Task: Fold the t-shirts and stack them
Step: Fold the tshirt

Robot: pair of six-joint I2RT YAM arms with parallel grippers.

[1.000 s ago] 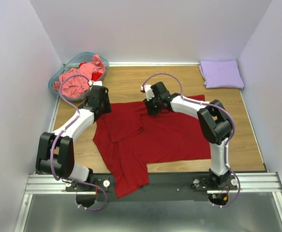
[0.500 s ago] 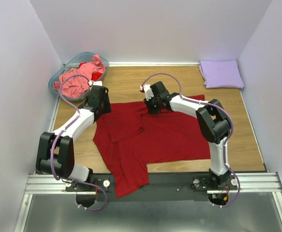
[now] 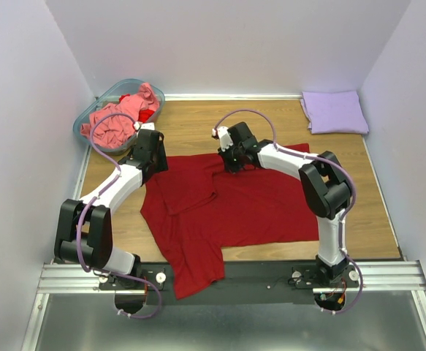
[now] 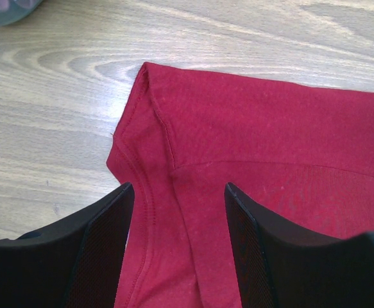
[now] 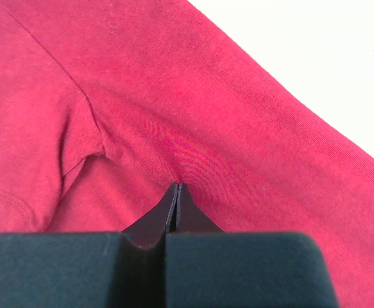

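Observation:
A dark red t-shirt [image 3: 227, 205] lies spread on the wooden table, one part hanging over the near edge. My right gripper [image 3: 231, 167] rests on its far middle edge. In the right wrist view the gripper [image 5: 176, 186] is shut, pinching the cloth [image 5: 174, 96], which puckers at the tips. My left gripper [image 3: 156, 164] is at the shirt's far left corner. It stands open [image 4: 179, 186], its fingers straddling the hemmed edge of the cloth [image 4: 270, 147]. A lavender t-shirt [image 3: 335, 111] lies folded at the far right. A salmon-pink t-shirt [image 3: 118, 121] is bundled in the basket.
The translucent teal basket [image 3: 79, 130] stands in the far left corner, with a bit of red cloth [image 3: 146, 114] beside the pink shirt. White walls close in the table on three sides. Bare wood [image 4: 58, 96] shows left of the shirt's corner.
The right gripper has closed on the shirt's cloth and shifted very slightly. The left arm and the shirt have stayed where they were.

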